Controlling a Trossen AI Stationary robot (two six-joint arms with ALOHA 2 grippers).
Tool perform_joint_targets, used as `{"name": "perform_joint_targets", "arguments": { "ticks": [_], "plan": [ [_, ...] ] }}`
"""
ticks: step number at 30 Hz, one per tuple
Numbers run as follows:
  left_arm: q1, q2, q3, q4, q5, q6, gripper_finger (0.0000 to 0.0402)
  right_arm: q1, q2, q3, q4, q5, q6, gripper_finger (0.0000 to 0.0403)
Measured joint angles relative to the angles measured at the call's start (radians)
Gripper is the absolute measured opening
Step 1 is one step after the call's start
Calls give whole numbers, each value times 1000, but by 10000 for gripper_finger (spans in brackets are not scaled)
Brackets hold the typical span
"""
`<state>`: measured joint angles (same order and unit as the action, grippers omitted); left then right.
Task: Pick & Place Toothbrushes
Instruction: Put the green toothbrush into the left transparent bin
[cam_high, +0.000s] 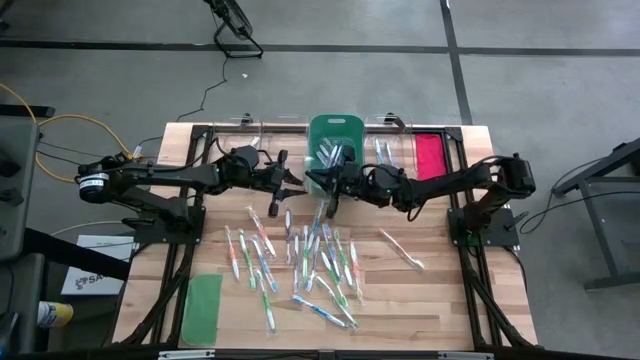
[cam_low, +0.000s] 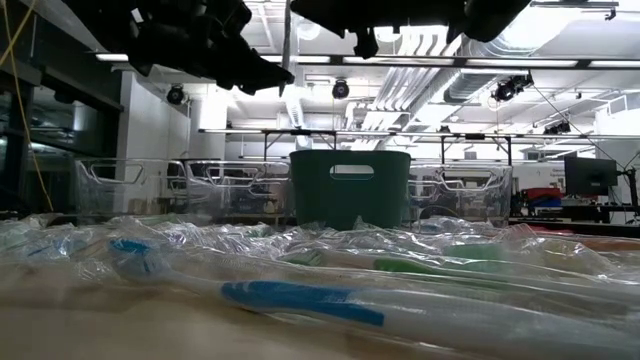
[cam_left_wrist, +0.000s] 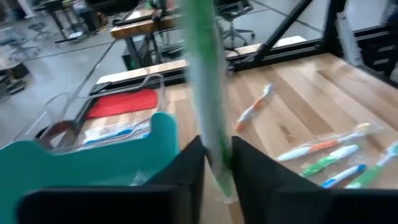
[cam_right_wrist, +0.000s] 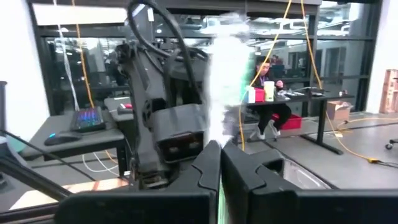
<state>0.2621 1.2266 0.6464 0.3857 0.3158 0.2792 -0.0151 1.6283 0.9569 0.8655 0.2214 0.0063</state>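
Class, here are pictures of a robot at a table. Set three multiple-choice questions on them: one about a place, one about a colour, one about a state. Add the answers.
1. Where does the flat green lid lie?
A. On the table, on the left arm's side
B. On the floor
C. On a chair

2. What colour is the opaque bin between the clear ones?
A. Red
B. Green
C. Yellow

3. How is the right hand?
A. Wide open and empty
B. Shut on a wrapped toothbrush
C. Resting flat on the table

Answers:
1 A: the high view shows it flat on the wood near the corner on the left arm's side.
2 B: both the high and low views show it dark green.
3 B: the right wrist view shows the fingers pressed together with the toothbrush standing up between them.
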Motion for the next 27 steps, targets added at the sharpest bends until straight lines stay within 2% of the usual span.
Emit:
{"name": "perform_joint_targets", "arguments": {
  "ticks": [3, 8, 15, 18, 22, 27],
  "plan": [
    [1, 0, 0, -3, -4, 5, 17, 2, 0, 0, -2, -5, 0, 3],
    [0, 0, 0, -20, 1, 30, 31, 6, 0, 0, -10, -25, -2, 3],
    [0, -2, 1, -28, 10, 78, 17, 20, -20, 0, -40, -35, 60, 14],
    [1, -17, 4, -68, 11, 140, 17, 30, -54, 0, -58, -37, 72, 45],
    [17, -65, 26, -172, 10, 232, 17, 53, -117, 0, -114, -34, 69, 107],
    [57, -182, 55, -372, -38, 466, 17, 83, -194, 0, -270, -35, 73, 175]
  ]
}}
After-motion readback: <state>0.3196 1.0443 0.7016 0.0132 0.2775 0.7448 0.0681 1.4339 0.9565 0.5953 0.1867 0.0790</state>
